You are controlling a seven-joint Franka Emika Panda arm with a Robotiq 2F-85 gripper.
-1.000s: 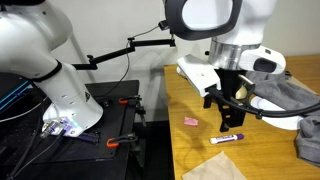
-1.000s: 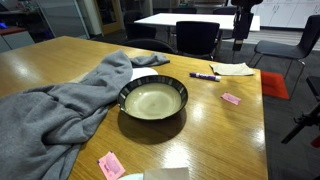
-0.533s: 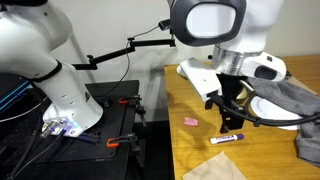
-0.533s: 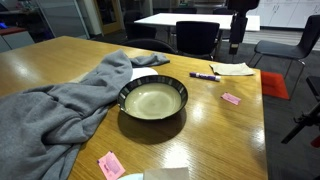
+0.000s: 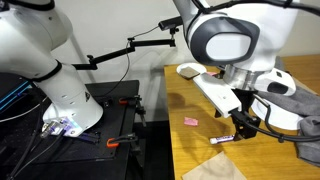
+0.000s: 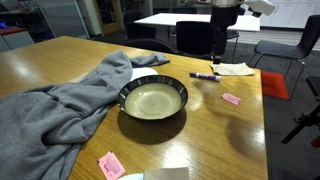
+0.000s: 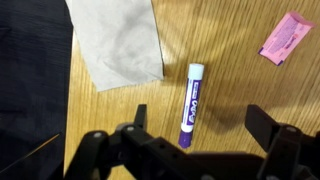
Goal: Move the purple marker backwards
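Observation:
The purple marker (image 7: 190, 104) lies flat on the wooden table, dark purple barrel with a white end pointing away from me in the wrist view. It also shows in both exterior views (image 5: 227, 140) (image 6: 204, 75). My gripper (image 7: 200, 120) is open, its two fingers spread on either side of the marker's purple end and above it. In an exterior view my gripper (image 5: 243, 126) hangs just above the marker. In another exterior view my gripper (image 6: 217, 55) is above and just behind the marker.
A white paper sheet (image 7: 120, 40) lies beside the marker. A pink sweetener packet (image 7: 285, 38) lies on the other side, also in the exterior views (image 5: 191, 121) (image 6: 232, 99). A dark bowl (image 6: 153, 98) and grey cloth (image 6: 60, 105) sit mid-table. The table edge (image 5: 170, 130) is close.
My arm has swung over and come down toward the marker. The marker has not moved.

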